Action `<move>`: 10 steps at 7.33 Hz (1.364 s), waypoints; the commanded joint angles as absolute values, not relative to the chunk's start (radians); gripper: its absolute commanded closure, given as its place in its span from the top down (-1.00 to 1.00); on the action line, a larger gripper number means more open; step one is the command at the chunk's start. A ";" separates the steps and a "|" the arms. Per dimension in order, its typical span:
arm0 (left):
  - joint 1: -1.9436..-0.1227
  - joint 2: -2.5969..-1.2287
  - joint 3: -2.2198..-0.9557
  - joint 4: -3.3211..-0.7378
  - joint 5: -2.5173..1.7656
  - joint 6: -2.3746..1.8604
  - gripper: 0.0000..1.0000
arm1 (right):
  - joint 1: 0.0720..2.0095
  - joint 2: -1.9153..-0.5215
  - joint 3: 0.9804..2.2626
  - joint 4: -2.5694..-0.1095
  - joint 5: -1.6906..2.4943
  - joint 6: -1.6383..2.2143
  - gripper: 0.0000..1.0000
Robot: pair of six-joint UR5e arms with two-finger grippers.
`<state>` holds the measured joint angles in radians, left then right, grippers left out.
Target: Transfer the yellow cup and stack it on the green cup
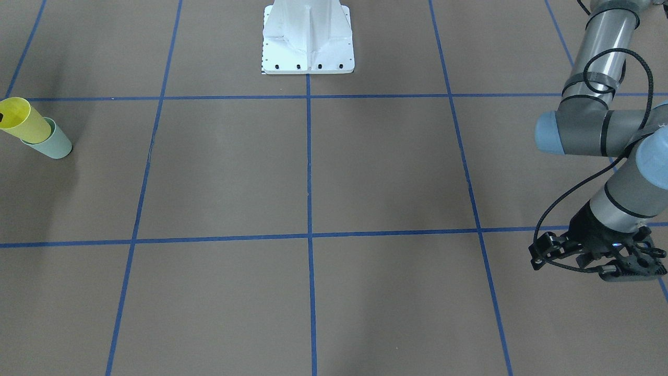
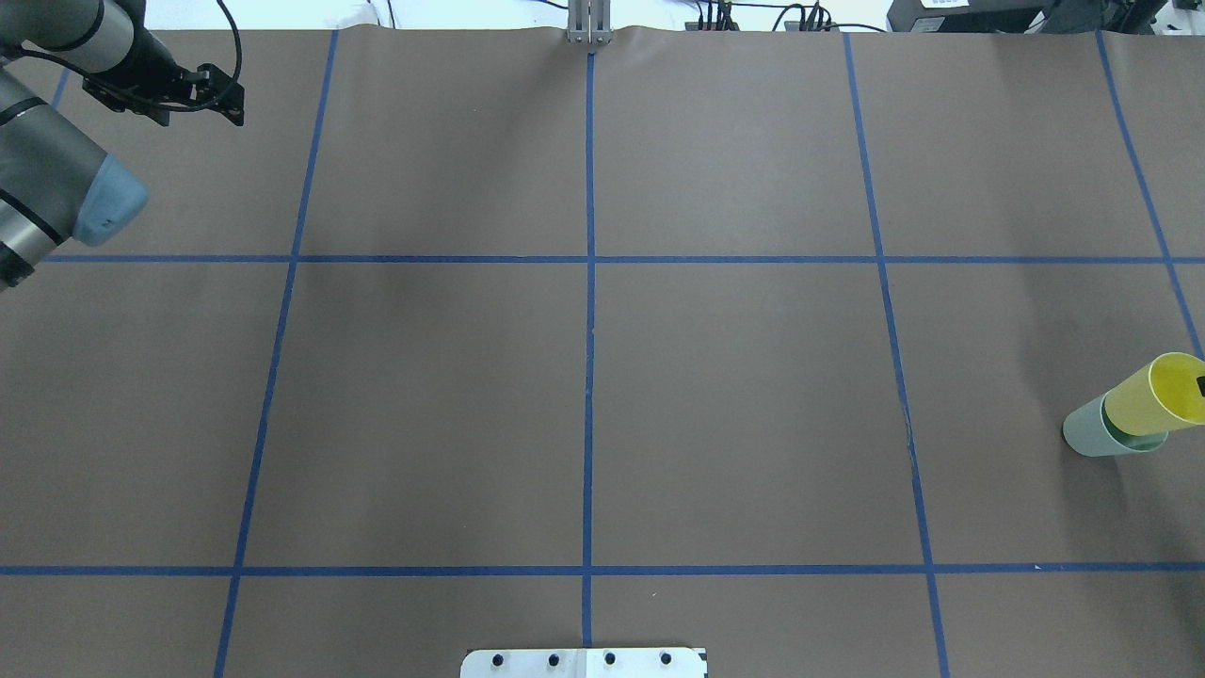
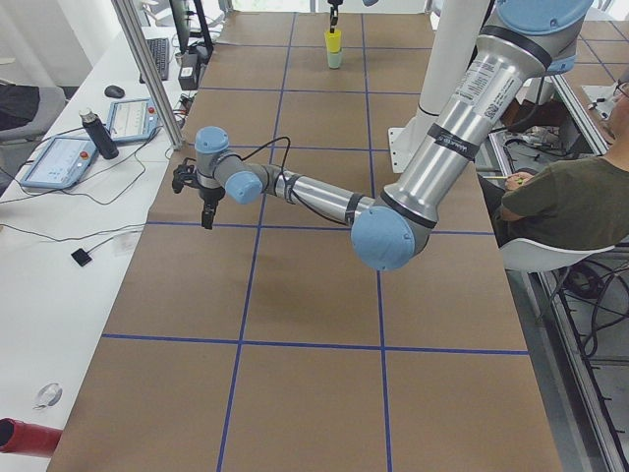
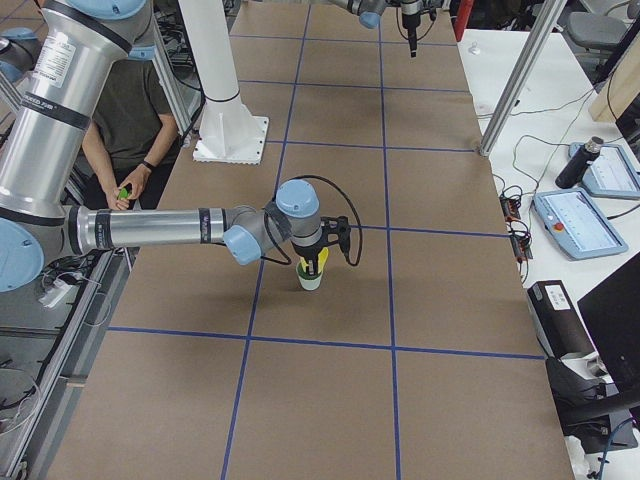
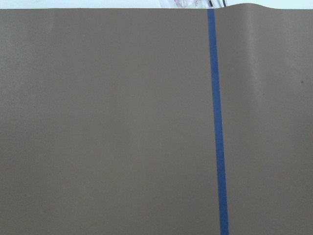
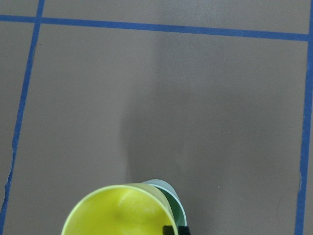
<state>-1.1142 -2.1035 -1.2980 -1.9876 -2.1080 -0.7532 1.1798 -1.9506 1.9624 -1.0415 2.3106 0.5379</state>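
Yellow cup (image 2: 1144, 405) sits nested in green cup (image 2: 1092, 438) on the surface's right side, rim seemingly pinched by right end effector (image 6: 177, 230); stacking looks done, so next comes releasing and lifting straight.

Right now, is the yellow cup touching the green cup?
Cannot tell. In the front-facing view the yellow cup sits partly inside the green cup, whose wall hides any contact.

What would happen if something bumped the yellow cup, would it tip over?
It would probably wobble, not fall out: the yellow cup sits nested in the green cup, which braces its bottom. The stack is tall on a narrow base, so a hard knock might topple both. They look like thin plastic, so likely light.
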 commanded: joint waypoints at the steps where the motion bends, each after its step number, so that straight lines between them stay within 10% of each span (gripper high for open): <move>1: -1.117 -2.103 -1.302 -1.987 -2.112 -0.753 1.00 | 1.161 -1.944 1.951 -1.042 2.310 0.541 0.00; 2: -1.120 -2.105 -1.302 -1.987 -2.114 -0.753 1.00 | 1.152 -1.941 1.951 -1.042 2.309 0.545 0.99; 10: -1.333 -1.754 -1.502 -2.000 -2.347 -0.397 1.00 | 1.210 -1.657 1.758 -1.122 2.243 0.531 0.99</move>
<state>-1.2958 -1.8625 -1.4104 -1.9967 -2.3061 -0.4186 1.1770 -1.7538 1.8191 -1.0712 2.2463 0.5350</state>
